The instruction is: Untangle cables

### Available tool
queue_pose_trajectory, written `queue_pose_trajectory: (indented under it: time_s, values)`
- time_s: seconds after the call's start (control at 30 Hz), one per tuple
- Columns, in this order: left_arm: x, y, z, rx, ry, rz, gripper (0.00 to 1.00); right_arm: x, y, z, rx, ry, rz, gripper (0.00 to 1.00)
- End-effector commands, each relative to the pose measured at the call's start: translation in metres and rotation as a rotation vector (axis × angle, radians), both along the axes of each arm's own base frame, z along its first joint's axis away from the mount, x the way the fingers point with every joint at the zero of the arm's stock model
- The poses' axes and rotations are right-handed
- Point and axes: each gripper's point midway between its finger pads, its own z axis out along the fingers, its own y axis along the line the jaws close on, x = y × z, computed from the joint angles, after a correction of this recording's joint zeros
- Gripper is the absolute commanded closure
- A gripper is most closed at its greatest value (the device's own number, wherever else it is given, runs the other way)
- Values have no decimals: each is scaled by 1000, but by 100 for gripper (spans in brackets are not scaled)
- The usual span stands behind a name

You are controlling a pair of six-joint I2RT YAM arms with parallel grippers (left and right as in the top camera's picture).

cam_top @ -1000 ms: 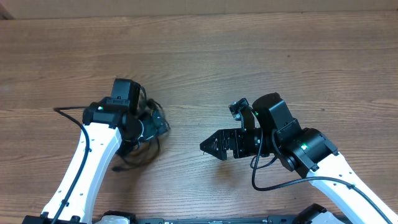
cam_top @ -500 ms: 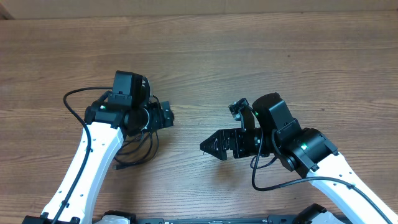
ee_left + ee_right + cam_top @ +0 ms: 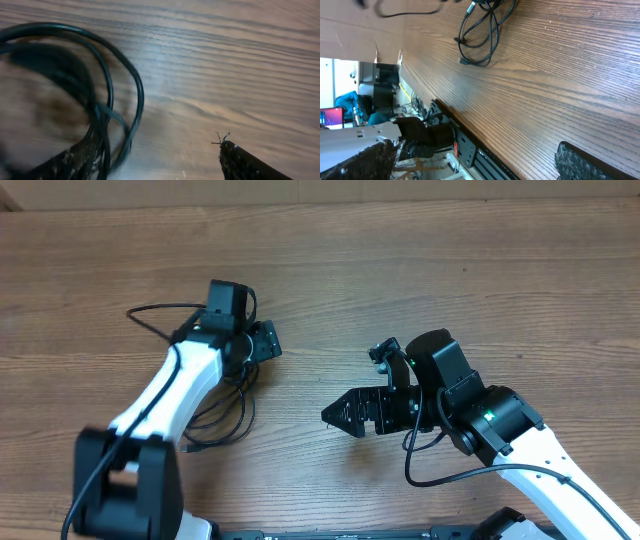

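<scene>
The cables (image 3: 244, 412) are thin black cords lying in loose overlapping loops on the wooden table, under and beside my left arm; the wire at the far left is the arm's own. My left gripper (image 3: 264, 346) is low over the upper end of the bundle. In the left wrist view the cables (image 3: 141, 97) curl at the left and several strands pass along the left finger (image 3: 70, 161); the jaws of this gripper (image 3: 155, 162) stand wide apart. My right gripper (image 3: 340, 417) hovers open to the right, apart from the cables (image 3: 496, 37), with nothing between its fingers (image 3: 582, 162).
The wooden table (image 3: 420, 270) stretches bare behind and between the arms. Its near edge carries a black rail (image 3: 470, 150), with floor clutter beyond it in the right wrist view. My right arm's own thick wire (image 3: 430, 475) loops beside its wrist.
My left arm has swung toward the far side and slightly right, drawing its own wire with it. Its jaws have narrowed somewhat. The right arm has not moved.
</scene>
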Motion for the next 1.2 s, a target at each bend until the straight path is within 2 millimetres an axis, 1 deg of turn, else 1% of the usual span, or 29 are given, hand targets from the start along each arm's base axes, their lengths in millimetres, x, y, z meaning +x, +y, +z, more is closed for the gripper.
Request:
queue_pose_trajectory:
  time_s: [0.0,0.1,0.13,0.17,0.23,0.27,0.3,0.4,0.43,0.47,0.5,0.57,0.63,0.67,0.73,0.77,0.87,0.93,0.97,1.0,1.07,1.17]
  values:
    - [4,-4,-22,1,28,7,20,0,0,9,15,-30,1,0]
    - [12,-10,-33,-25,20,-3,21,0,0,9,15,-30,1,0]
    - [14,-15,-34,-49,20,-14,23,0,0,9,15,-30,1,0]
    - [15,-20,-35,-75,20,-25,27,0,0,9,15,-30,1,0]
    - [16,-34,-36,-139,18,-58,41,0,0,9,15,-30,1,0]
    - [17,-40,-37,-163,18,-74,51,0,0,9,15,-30,1,0]
    - [17,-48,-38,-188,15,-92,57,0,0,9,15,-30,1,0]
    - [20,-61,-43,-210,2,-125,73,0,0,9,15,-30,1,0]
    - [24,-65,-40,-222,-17,-134,81,0,0,9,15,-30,1,0]
    - [28,-71,-35,-253,-39,-151,96,0,0,9,15,-30,1,0]
    - [32,-78,-26,-299,-60,-174,96,1,0,9,14,-31,1,0]
    - [42,-97,6,-445,-116,-251,96,0,0,9,15,-30,1,0]
    - [52,-113,53,-598,-198,-348,96,0,0,9,15,-30,1,0]
    - [57,-118,81,-669,-243,-403,96,0,0,9,15,-30,1,0]
    - [61,-123,132,-769,-314,-491,96,0,0,9,15,-30,1,0]
    - [61,-124,158,-816,-344,-537,96,0,0,9,15,-30,1,0]
    - [50,-123,221,-899,-412,-650,96,0,0,9,15,-30,1,0]
    - [44,-119,241,-890,-440,-668,96,0,0,9,15,-30,1,0]
    - [39,-117,249,-872,-459,-676,96,0,0,9,15,-30,1,0]
    - [36,-115,252,-850,-468,-671,96,0,0,9,15,-30,1,0]
    - [30,-108,250,-773,-460,-624,96,0,0,9,15,-30,1,0]
    - [17,-90,229,-577,-394,-530,96,0,0,9,15,-30,1,0]
